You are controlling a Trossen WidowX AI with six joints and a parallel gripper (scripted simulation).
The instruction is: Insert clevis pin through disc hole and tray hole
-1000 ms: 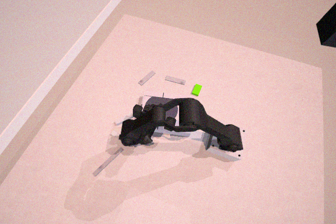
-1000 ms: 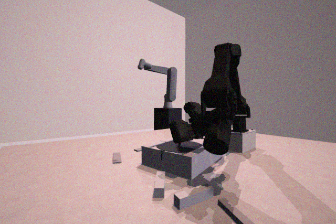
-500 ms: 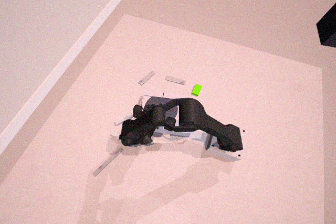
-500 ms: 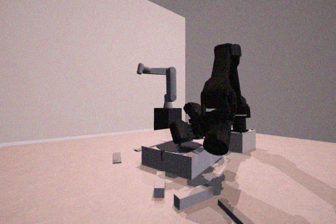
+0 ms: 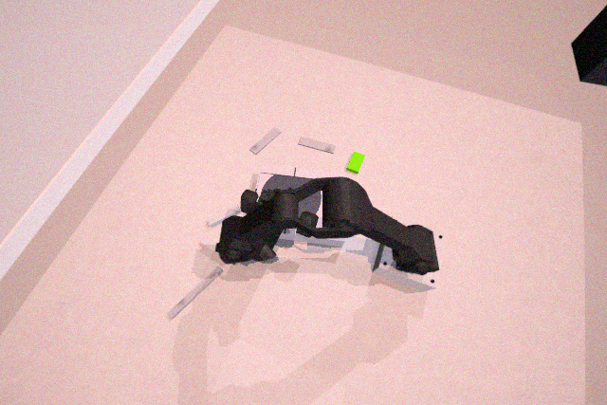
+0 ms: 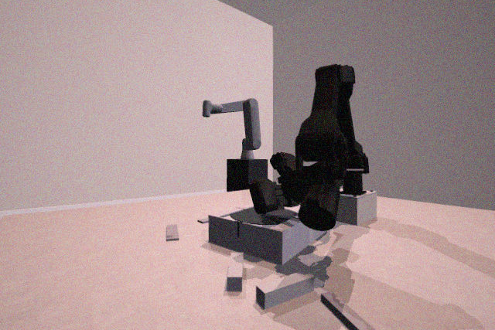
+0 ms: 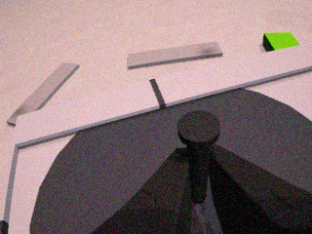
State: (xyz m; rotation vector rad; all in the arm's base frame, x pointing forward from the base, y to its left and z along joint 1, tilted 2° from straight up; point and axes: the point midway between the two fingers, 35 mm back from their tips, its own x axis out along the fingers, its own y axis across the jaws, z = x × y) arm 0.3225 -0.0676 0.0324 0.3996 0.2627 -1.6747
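The tray (image 5: 257,185) (image 6: 245,240) (image 7: 88,121) carries the wide disc (image 5: 310,200) (image 6: 255,216) (image 7: 63,187), which lies inside its rim; above the disc the gripper (image 7: 197,158) has its fingers clamped on the pin (image 7: 198,128), head uppermost (its tip is hard to make out); the step in hand looks like lining up or inserting; the next move likely calls for centring the shank over the disc's hole, then lowering gently before any release.
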